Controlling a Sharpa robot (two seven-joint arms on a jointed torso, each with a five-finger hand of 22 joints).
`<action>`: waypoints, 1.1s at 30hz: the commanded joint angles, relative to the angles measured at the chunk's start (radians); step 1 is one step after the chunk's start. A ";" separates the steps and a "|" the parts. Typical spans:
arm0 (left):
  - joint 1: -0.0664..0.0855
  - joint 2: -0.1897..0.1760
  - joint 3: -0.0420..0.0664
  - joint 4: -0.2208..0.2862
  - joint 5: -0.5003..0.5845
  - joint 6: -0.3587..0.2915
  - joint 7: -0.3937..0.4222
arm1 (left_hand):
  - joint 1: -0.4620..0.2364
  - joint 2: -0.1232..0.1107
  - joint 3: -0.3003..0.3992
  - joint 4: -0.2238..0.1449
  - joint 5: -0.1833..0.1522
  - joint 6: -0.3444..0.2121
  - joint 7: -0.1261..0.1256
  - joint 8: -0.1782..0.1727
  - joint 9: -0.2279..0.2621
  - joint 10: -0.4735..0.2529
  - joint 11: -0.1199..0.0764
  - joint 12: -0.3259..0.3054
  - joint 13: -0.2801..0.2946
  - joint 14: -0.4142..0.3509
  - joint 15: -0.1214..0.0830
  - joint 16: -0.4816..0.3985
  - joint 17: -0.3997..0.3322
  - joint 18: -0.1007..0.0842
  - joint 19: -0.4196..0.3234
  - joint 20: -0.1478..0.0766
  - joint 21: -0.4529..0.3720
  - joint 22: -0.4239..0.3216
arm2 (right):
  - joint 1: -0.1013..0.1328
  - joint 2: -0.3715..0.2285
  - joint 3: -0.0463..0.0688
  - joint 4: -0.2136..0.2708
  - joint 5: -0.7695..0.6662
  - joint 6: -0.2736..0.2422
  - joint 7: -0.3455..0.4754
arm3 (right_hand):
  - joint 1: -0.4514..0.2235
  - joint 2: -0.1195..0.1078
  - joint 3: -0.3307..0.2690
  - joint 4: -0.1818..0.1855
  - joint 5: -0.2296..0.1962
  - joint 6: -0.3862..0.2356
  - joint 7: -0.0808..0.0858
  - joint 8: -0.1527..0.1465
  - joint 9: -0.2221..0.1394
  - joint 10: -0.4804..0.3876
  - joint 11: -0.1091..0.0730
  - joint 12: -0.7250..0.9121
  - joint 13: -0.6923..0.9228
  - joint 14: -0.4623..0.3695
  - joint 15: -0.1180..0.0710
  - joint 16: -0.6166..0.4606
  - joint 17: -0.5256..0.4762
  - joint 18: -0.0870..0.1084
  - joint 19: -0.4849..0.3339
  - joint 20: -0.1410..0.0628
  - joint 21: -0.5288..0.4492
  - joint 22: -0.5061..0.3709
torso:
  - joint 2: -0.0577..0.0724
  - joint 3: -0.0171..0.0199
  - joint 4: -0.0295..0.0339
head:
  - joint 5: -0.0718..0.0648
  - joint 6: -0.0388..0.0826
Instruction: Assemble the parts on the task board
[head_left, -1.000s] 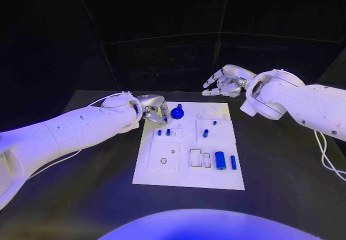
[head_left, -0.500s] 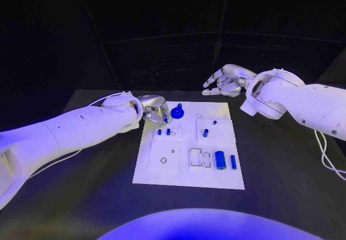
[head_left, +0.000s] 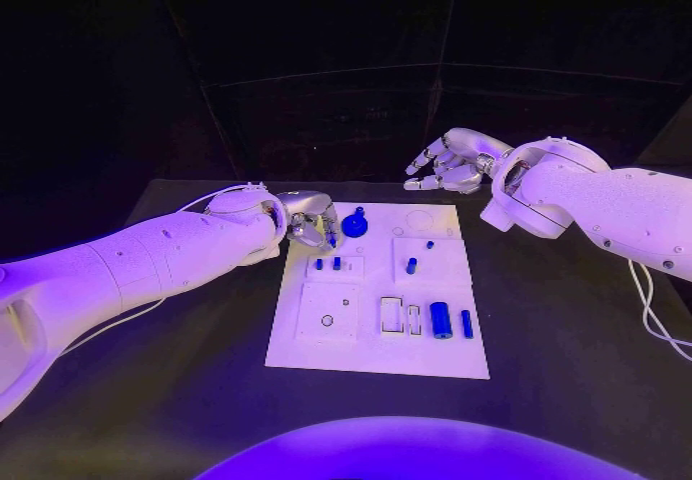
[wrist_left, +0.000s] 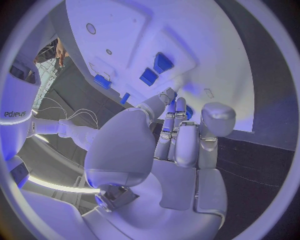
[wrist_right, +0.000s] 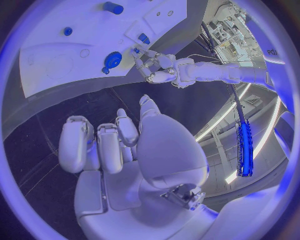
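The white task board (head_left: 329, 345) lies in the middle of the table. A round blue part (head_left: 355, 226) stands near its far left corner. Two small blue pegs (head_left: 327, 264) stand in a block, with another peg (head_left: 411, 266) to their right. A thick blue cylinder (head_left: 441, 320) and a slim one (head_left: 466, 323) lie near the front right. My left hand (head_left: 307, 225) hovers at the board's far left edge beside the round part, fingers (wrist_left: 178, 125) bent toward the board (wrist_left: 206, 40), a small blue part held between the fingertips. My right hand (head_left: 454, 160) hangs above the table beyond the board's far edge, fingers (wrist_right: 103, 145) loosely bent, holding nothing.
The black table (head_left: 577, 330) stretches out on both sides of the board. A rectangular slot (head_left: 391, 314) and a round hole (head_left: 327, 321) are in the board's near half. A cable (head_left: 652, 310) trails under my right arm.
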 joint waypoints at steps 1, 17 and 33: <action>0.001 0.002 0.000 0.001 0.003 0.019 -0.007 | -0.009 -0.002 0.003 0.000 -0.004 0.009 0.000 0.006 0.001 0.006 0.003 -0.004 0.000 0.023 -0.002 0.003 -0.001 -0.017 0.003 -0.002 0.005 0.001 | 0.002 0.001 0.001 0.000 -0.001 0.005 0.008 | 0.008 0.000 -0.007 0.000 0.004 -0.007 -0.002 0.005 -0.001 -0.005 0.000 0.001 0.001 0.055 -0.006 -0.003 0.054 0.002 -0.006 -0.003 -0.006 -0.001 | 0.000 -0.0003 -0.0005 | -0.001 -0.001; 0.001 0.008 0.000 -0.012 0.004 0.042 -0.025 | -0.009 -0.003 0.004 -0.001 -0.004 0.008 0.001 0.005 0.000 0.006 0.003 -0.007 0.000 0.022 -0.002 0.001 -0.005 -0.017 0.002 -0.002 0.005 0.001 | 0.002 0.001 0.001 0.000 -0.001 0.005 0.008 | 0.008 0.000 -0.007 0.000 0.004 -0.007 -0.002 0.005 -0.001 -0.005 0.000 0.001 0.001 0.055 -0.006 -0.003 0.054 0.002 -0.006 -0.003 -0.006 -0.001 | 0.000 0.0001 -0.0005 | 0.001 -0.003; 0.001 0.024 0.000 -0.029 0.004 0.040 -0.022 | -0.013 -0.004 0.007 -0.002 -0.006 0.001 0.005 -0.003 -0.002 0.001 0.007 -0.017 -0.001 0.021 0.001 0.001 -0.008 -0.017 -0.001 0.000 0.005 0.002 | 0.002 0.001 0.001 0.001 -0.001 0.006 0.007 | 0.008 0.000 -0.007 0.000 0.004 -0.007 -0.002 0.005 -0.001 -0.005 0.000 0.001 0.001 0.055 -0.006 -0.003 0.054 0.002 -0.006 -0.003 -0.006 -0.001 | 0.000 0.0005 0.0005 | 0.000 -0.005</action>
